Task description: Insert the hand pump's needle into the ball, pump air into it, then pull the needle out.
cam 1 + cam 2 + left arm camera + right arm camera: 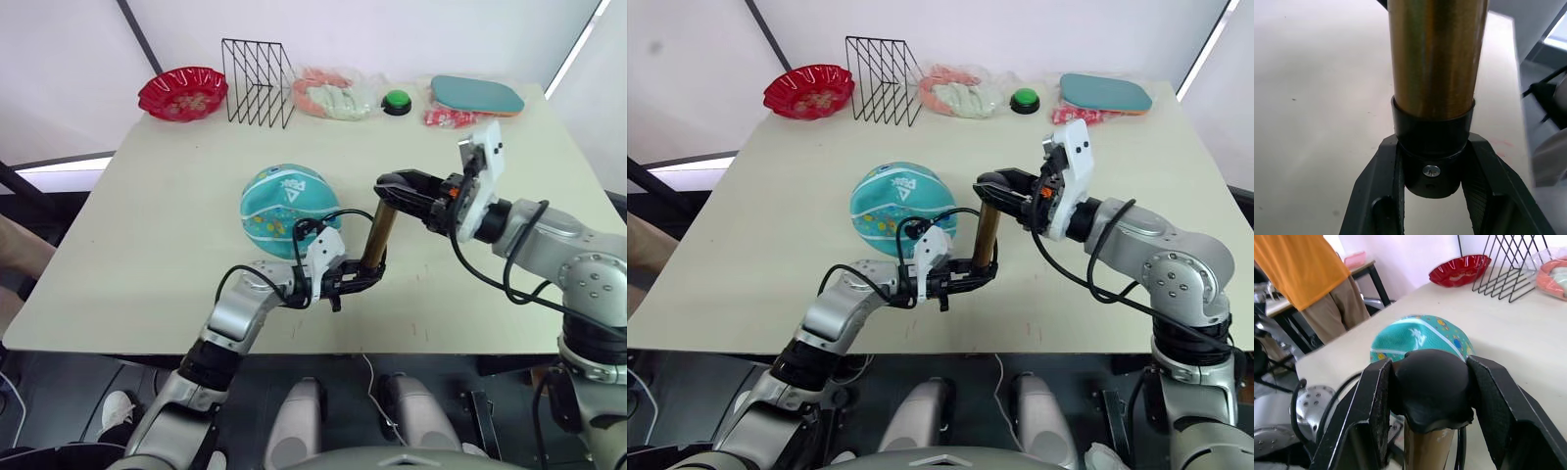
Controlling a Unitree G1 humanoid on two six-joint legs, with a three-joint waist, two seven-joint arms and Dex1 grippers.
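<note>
Table [147,245]: pale top carrying everything but the pump; at its far edge, from 10 to 1 o'clock, stand a red bowl [182,93], a black wire rack [259,83], a bagged pink-and-white item [333,96], a green push-button [396,102] and a teal paddle [477,95], all well apart from the work. Ball [288,211]: teal with white lines and cartoon prints, resting near the table centre, just beside the pump at its 9 o'clock. Hand pump [380,235]: gold-bronze barrel standing upright, black end cap held above the table, black T-handle up. Right gripper [1425,382]: fingers pinching the T-handle from both sides, at the pump's 12 o'clock. Left gripper [1432,181]: fingers closed around the black end cap, steadying the base at the pump's 6 o'clock. Hose [328,217]: thin black loop arcing from the pump base toward the ball's near side; the needle and whether it sits in the valve cannot be made out. Risks, as judged: a stroke pushed off the barrel's axis could tip the pump or twist the cap out of the left gripper's hold; a tipping pump would tug the short hose, which could bend the needle or roll the unrestrained ball away; the rounded handle could slip from the right gripper's fingers on the upstroke.
</note>
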